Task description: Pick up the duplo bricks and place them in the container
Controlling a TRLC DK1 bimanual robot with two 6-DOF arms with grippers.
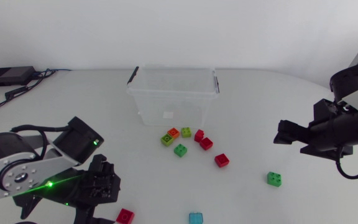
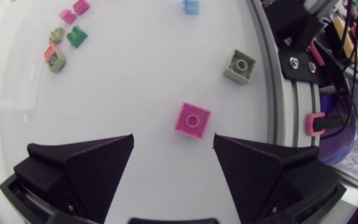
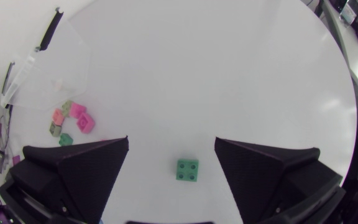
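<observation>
The clear container (image 1: 173, 93) stands at the back middle of the table. In front of it lies a cluster of red, green, orange and yellow-green bricks (image 1: 185, 140). My left gripper (image 1: 104, 193) is at the front left, open, with a red brick (image 1: 125, 216) just beyond it. The left wrist view shows that brick (image 2: 192, 120) ahead of the open left gripper (image 2: 173, 155), untouched. My right gripper (image 1: 281, 134) hangs open at the right. A green brick (image 1: 275, 179) sits below it, seen between and apart from the fingers (image 3: 188, 170) of the right gripper (image 3: 171, 158).
A teal brick (image 1: 196, 218) lies at the front edge, and another red brick (image 1: 221, 160) sits right of the cluster. An olive brick (image 2: 240, 65) rests near the table's rim beside the left gripper. The container (image 3: 48, 68) and the cluster (image 3: 73, 121) show in the right wrist view.
</observation>
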